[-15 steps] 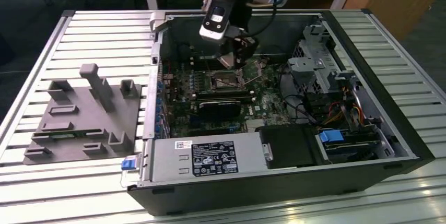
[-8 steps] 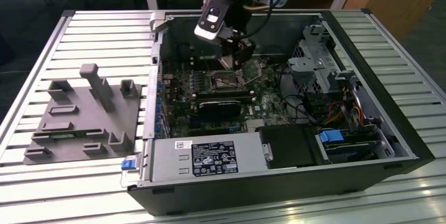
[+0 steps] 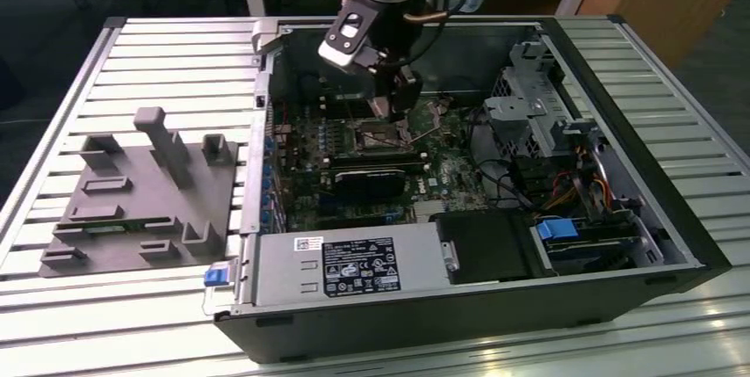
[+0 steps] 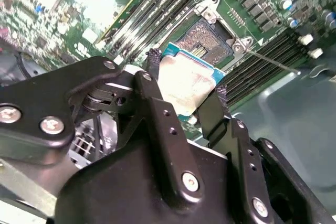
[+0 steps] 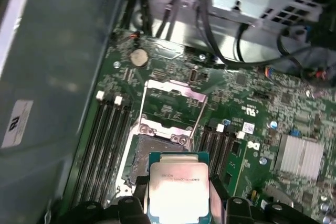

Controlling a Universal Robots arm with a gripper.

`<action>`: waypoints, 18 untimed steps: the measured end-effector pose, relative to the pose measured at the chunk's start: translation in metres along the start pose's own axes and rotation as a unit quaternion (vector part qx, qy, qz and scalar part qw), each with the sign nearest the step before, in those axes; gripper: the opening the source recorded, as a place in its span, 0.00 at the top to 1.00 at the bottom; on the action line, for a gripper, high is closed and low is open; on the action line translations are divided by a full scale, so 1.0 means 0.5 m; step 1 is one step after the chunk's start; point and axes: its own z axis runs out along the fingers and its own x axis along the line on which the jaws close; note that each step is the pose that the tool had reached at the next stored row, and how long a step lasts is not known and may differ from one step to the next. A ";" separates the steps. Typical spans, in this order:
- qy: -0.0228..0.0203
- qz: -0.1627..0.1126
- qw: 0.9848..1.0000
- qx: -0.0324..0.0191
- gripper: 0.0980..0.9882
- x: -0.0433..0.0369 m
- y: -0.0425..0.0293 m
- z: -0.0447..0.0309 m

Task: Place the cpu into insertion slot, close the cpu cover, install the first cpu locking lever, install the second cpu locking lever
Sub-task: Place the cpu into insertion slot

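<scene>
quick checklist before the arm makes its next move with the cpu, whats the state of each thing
1. cpu clamped between the pincer fingers: ok.
2. insertion slot empty, contacts bare: ok.
3. cpu cover swung open, off the slot: ok.
4. cpu hovering close over the slot, not seated: ok.
5. cpu's corner mark matched to the slot: cannot tell.
</scene>
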 end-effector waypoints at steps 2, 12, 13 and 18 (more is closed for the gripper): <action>-0.001 0.017 1.000 0.000 0.51 0.000 0.000 0.003; -0.001 0.072 0.997 0.000 0.51 0.001 -0.002 0.025; -0.001 0.077 0.997 0.000 0.51 0.001 -0.002 0.027; 0.000 0.098 0.995 0.000 0.51 0.002 -0.003 0.040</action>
